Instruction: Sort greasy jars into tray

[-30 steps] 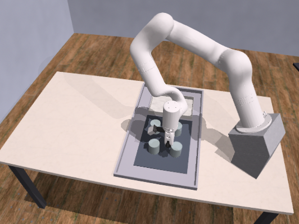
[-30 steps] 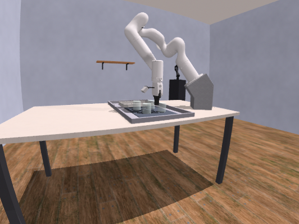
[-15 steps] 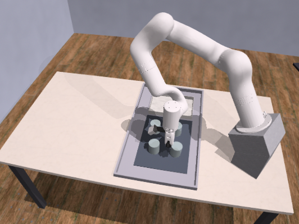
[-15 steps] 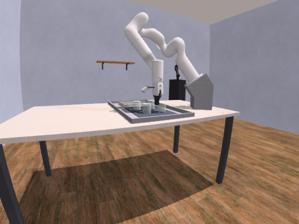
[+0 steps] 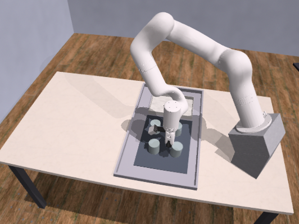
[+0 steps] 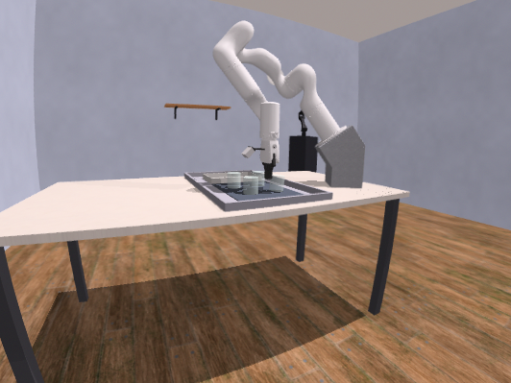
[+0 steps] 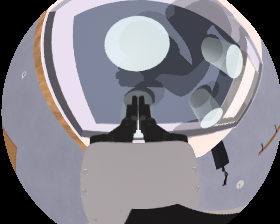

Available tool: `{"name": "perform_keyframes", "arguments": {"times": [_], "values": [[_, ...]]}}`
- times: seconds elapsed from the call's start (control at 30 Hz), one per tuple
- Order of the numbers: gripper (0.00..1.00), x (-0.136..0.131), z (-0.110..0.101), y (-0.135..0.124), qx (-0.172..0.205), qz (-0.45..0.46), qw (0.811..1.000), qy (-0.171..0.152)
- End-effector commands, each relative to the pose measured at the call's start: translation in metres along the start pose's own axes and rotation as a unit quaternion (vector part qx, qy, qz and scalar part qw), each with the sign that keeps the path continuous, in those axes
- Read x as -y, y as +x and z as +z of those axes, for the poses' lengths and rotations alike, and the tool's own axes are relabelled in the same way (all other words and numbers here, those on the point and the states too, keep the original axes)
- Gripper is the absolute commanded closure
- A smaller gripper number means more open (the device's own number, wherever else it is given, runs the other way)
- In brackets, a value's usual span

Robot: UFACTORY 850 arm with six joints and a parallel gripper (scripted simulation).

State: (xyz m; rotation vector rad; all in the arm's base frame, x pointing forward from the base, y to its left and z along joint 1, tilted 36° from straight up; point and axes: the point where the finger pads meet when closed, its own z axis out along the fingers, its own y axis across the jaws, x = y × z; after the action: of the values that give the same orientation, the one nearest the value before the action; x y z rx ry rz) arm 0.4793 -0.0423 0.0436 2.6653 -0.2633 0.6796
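Observation:
My gripper (image 5: pixel 168 146) (image 6: pixel 268 177) (image 7: pixel 138 103) is shut and empty, pointing down, low between the two front jars. Contact with a jar cannot be told. The front left jar (image 5: pixel 154 146) (image 6: pixel 251 185) (image 7: pixel 137 43) and front right jar (image 5: pixel 176 150) stand on the dark mat (image 5: pixel 160 165). The back left jar (image 5: pixel 155 123) (image 6: pixel 233 180) (image 7: pixel 234 61) also stands there. The back right jar (image 5: pixel 179 128) (image 7: pixel 211 118) is partly hidden by the wrist in the top view. The pale tray (image 5: pixel 158 105) lies behind the mat, partly covered by the arm.
The steel table top (image 5: pixel 126 167) (image 6: pixel 226 205) has a raised rim around mat and tray. The robot's grey base block (image 5: pixel 248 150) (image 6: pixel 344 163) stands to the right. The wrist camera (image 5: pixel 153 129) (image 6: pixel 248 153) sticks out left of the gripper, above the jars.

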Motion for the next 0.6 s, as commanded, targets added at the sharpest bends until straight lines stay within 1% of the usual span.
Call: {"name": "perform_keyframes", "arguments": {"times": [0.0, 0.57], "values": [[1.00, 0.0001, -0.0007, -0.0004, 0.000, 0.000, 1.000, 0.000], [1.00, 0.0001, -0.0023, -0.0024, 0.000, 0.000, 1.000, 0.000]]}}
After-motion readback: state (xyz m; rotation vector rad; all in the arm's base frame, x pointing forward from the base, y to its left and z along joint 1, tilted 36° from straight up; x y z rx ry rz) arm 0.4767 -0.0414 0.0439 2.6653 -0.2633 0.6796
